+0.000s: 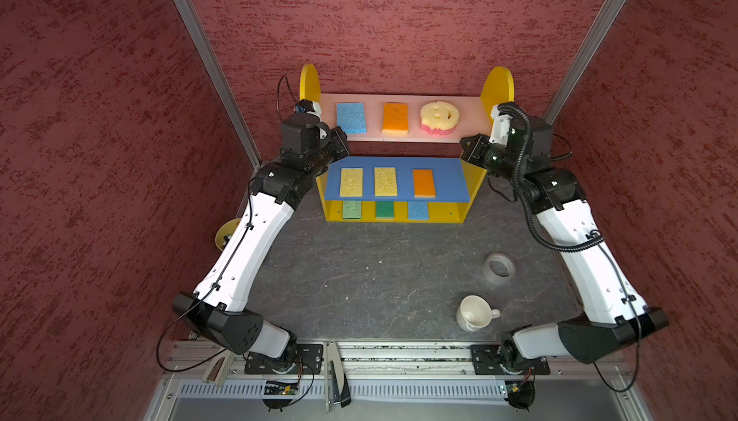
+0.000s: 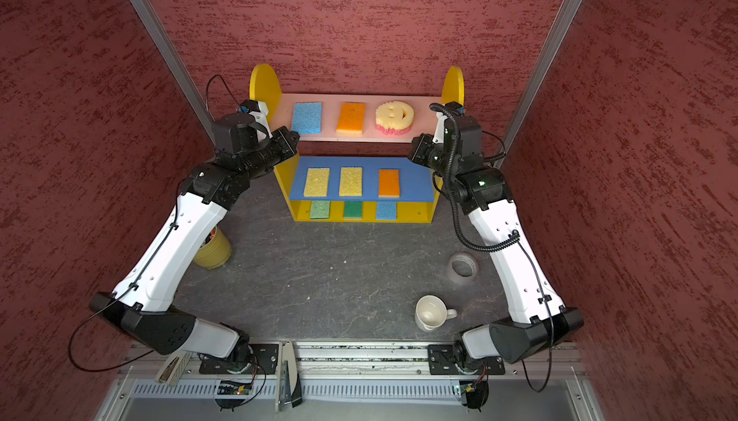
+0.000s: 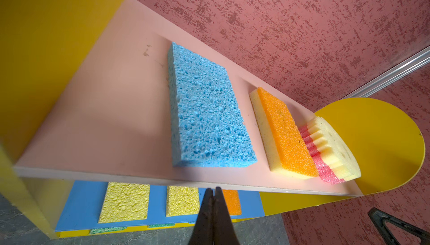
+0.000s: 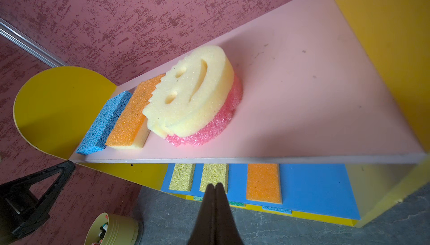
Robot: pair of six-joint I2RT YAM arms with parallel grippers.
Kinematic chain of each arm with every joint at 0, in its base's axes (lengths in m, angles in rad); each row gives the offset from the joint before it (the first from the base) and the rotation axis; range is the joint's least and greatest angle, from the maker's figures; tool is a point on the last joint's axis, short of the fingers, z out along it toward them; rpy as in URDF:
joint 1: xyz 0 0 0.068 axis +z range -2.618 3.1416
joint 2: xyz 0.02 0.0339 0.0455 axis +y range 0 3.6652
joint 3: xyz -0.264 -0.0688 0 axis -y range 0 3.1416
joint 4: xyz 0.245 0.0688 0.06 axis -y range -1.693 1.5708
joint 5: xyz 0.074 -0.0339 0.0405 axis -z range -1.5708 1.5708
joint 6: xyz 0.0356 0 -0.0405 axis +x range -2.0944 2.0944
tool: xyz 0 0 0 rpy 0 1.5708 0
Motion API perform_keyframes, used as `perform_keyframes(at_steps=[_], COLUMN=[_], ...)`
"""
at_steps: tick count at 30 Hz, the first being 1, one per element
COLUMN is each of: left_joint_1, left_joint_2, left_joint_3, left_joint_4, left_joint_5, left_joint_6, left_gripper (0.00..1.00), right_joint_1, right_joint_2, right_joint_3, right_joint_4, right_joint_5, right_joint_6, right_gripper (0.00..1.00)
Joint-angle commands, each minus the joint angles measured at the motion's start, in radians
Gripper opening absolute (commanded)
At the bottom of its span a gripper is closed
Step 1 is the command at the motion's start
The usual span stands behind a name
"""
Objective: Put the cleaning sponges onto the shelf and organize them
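Sponges (image 1: 395, 118) on shelf (image 1: 473, 119) between left gripper (image 3: 214, 189) and right gripper (image 4: 214, 185), both empty, jaws together.

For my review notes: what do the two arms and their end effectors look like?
Both arms have glossy white shells dotted with small holes, joined by black angular joints. The left arm carries a thin black cable clipped alongside; the right arm carries a ribbed black conduit. The left end effector and right end effector have dark, tapering fingers.
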Motion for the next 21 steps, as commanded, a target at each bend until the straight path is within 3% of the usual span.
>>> perform_keyframes(at_steps=[1, 21], left_joint_1=[-0.003, -0.003], left_joint_2=[0.01, 0.042], left_joint_3=[0.02, 0.039], left_joint_4=[0.013, 0.018], left_joint_5=[-0.034, -0.081], left_joint_6=[0.029, 0.059], left_gripper=[0.0, 0.0], right_joint_1=[-0.01, -0.019], right_joint_2=[-0.023, -0.049], right_joint_3=[-0.013, -0.054], right_joint_4=[0.024, 0.039], right_joint_5=[0.003, -0.004], right_joint_6=[-0.009, -0.007], right_gripper=[0.0, 0.0])
